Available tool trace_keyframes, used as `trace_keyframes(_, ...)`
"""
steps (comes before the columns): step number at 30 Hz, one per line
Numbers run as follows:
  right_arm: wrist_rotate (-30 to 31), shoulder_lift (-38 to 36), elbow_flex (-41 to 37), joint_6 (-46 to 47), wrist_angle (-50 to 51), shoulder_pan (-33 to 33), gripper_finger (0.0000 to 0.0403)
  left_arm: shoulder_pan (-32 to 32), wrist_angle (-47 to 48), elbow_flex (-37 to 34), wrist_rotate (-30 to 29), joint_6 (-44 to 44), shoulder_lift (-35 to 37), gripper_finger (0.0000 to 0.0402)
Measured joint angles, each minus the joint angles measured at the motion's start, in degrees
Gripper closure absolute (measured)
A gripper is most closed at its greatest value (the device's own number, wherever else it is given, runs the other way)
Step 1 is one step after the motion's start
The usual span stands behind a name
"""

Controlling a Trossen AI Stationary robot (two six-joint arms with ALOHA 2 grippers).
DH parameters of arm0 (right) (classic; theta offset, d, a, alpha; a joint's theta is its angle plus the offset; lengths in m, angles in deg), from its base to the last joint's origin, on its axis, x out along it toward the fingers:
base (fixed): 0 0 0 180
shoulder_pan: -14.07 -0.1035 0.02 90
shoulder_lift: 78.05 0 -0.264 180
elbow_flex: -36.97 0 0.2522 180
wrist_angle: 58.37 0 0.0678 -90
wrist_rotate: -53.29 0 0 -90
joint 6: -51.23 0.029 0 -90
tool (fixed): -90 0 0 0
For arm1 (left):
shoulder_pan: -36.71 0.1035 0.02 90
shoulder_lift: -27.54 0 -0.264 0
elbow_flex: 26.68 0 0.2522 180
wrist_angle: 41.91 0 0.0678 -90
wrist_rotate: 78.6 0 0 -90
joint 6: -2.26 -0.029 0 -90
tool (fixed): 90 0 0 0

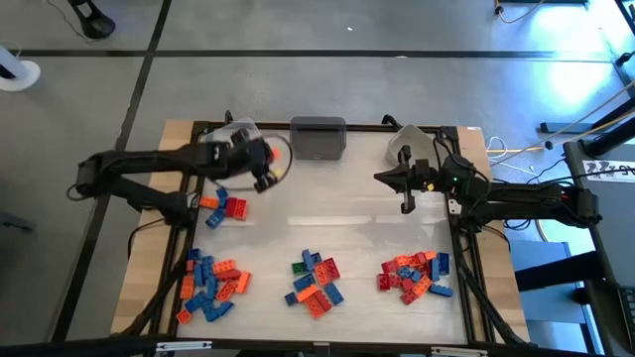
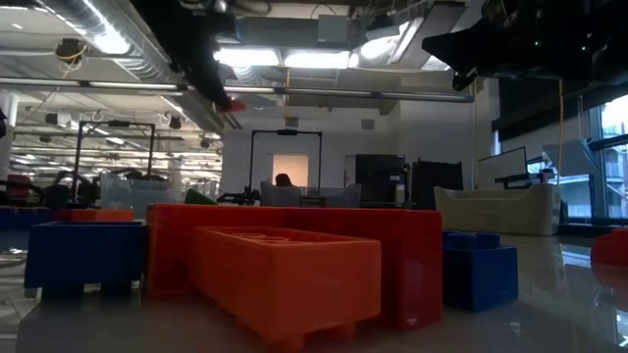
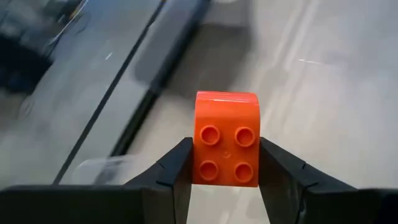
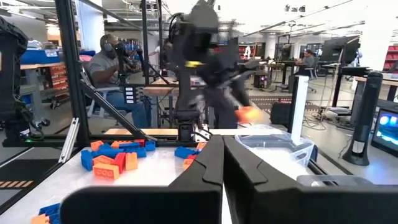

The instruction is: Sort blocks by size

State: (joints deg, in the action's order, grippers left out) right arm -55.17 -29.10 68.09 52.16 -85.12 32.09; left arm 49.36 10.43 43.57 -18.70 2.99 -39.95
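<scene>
My left gripper (image 1: 264,169) is shut on a small orange four-stud brick (image 3: 226,138), high above the table's far left part, near a clear bin (image 1: 233,136). It also shows in the low view (image 2: 224,96). My right gripper (image 1: 407,198) is shut and empty, above the table's far right part, its fingers meeting in its wrist view (image 4: 222,180). The other blocks lie on the table in loose heaps of red, orange, blue and a few green: a small heap at the left (image 1: 224,206), and heaps at the near left (image 1: 210,283), near middle (image 1: 316,280) and near right (image 1: 415,275). My left gripper pinches the orange brick by two opposite side walls (image 3: 196,163) between its two fingers. The brick's studded face is turned back toward the wrist camera. The brick is lifted clear of the table.
A grey bin (image 1: 317,137) stands at the far middle and a whitish bin (image 1: 407,144) at the far right, next to my right gripper. The table's middle (image 1: 327,213) is bare. People sit at desks in the room beyond the table (image 4: 115,62).
</scene>
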Motion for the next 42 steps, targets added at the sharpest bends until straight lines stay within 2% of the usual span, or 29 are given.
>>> trace_keyframes(9, 0.0, 0.0, 0.0, -0.1, 0.0, 0.0, 0.0397, 17.1, -0.6, 0.0, 0.0, -0.8, -0.2, 0.0268)
trace_keyframes(18, 0.0, 0.0, 0.0, -1.1, 0.1, 0.0, 0.0397, 28.9, -2.0, -0.4, 0.2, -1.1, -1.5, 0.0267)
trace_keyframes(22, 0.0, 0.0, 0.0, -1.2, 0.1, 0.0, 0.0397, 33.3, -2.2, -1.9, 2.8, 1.3, -4.0, 0.0266)
trace_keyframes(27, 0.0, 0.0, 0.0, -1.3, 0.1, 0.0, 0.0397, 35.9, -2.2, -2.6, 3.0, 3.8, -9.0, 0.0266)
trace_keyframes(34, 0.0, 0.0, 0.0, -1.4, 0.1, 0.0, 0.0397, 35.9, -1.4, -2.6, 3.1, 4.0, -14.4, 0.0258)
trace_keyframes(42, 0.0, 0.0, 0.0, -1.4, 0.1, 0.0, 0.0397, 35.9, -1.6, -2.6, 3.1, 3.8, -15.9, 0.0229)
